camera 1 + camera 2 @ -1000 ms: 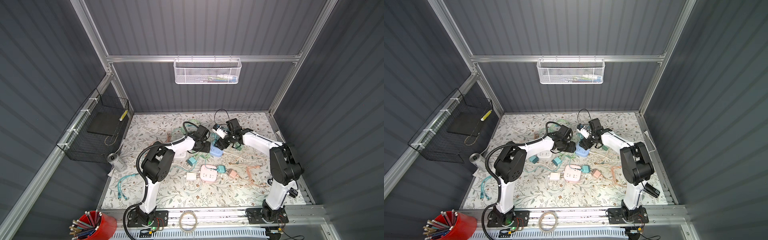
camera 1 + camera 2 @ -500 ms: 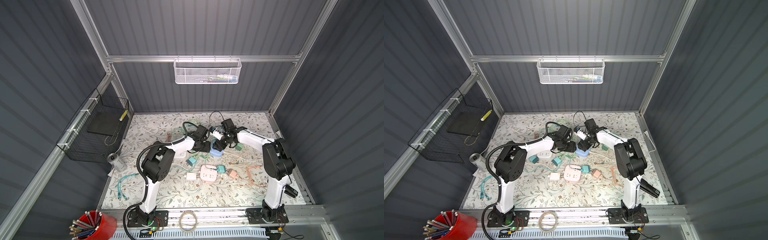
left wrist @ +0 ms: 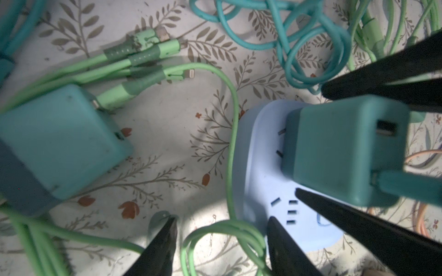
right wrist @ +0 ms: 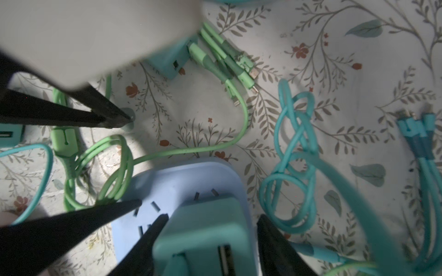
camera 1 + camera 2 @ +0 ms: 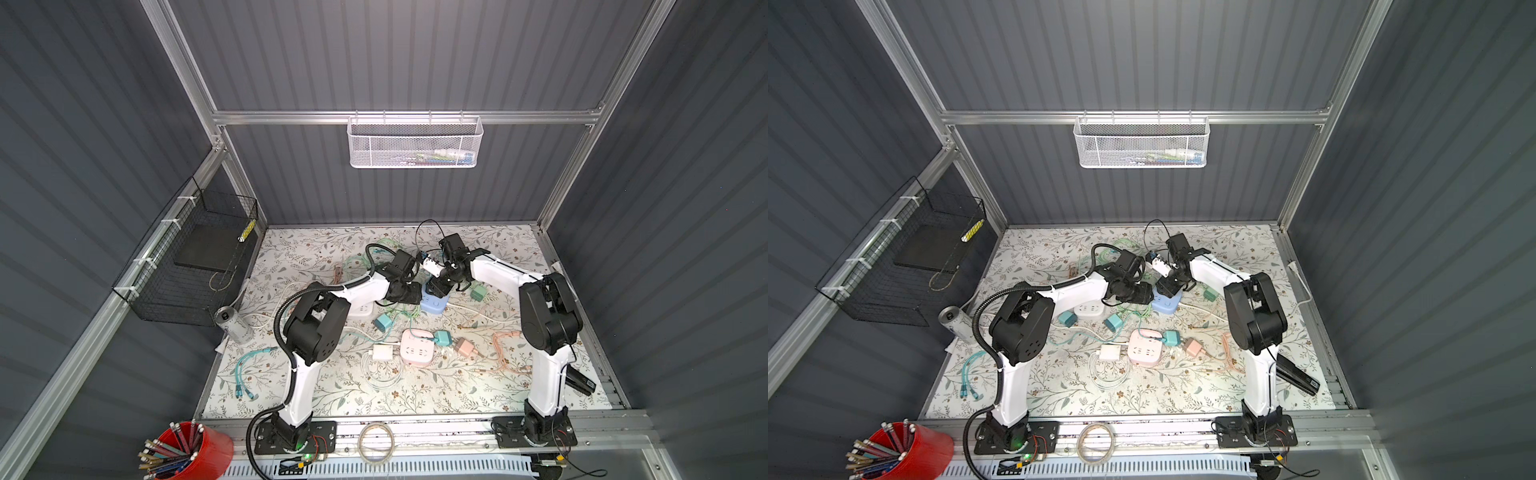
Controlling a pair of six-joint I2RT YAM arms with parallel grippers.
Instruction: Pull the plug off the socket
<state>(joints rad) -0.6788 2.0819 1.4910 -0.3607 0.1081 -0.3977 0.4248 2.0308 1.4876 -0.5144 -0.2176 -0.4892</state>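
The light blue socket (image 5: 434, 305) (image 5: 1167, 306) lies mid-table, with the teal plug (image 3: 339, 148) (image 4: 203, 234) standing in it. My right gripper (image 4: 211, 222) (image 5: 438, 286) comes down over the plug, its black fingers (image 3: 358, 227) closing on two opposite sides. My left gripper (image 3: 223, 229) (image 5: 409, 293) is open. One of its fingertips (image 4: 71, 224) rests on the top of the socket (image 3: 263, 186) near its edge, and its other tip touches the mat. A green cable loop (image 3: 229, 229) lies between the left gripper's fingers.
Round the socket lie teal cables (image 4: 294, 153) and green cables (image 3: 143, 59), and a loose teal charger (image 3: 55, 143). Nearer the front are a pink socket block (image 5: 417, 353), a white block (image 5: 361, 309), a white charger (image 5: 381, 353) and a pink charger (image 5: 464, 345). A silver can (image 5: 232, 324) stands at the left edge.
My right gripper has swung left and down onto the blue socket, and its jaws have narrowed round the teal plug. The left arm has stayed put.
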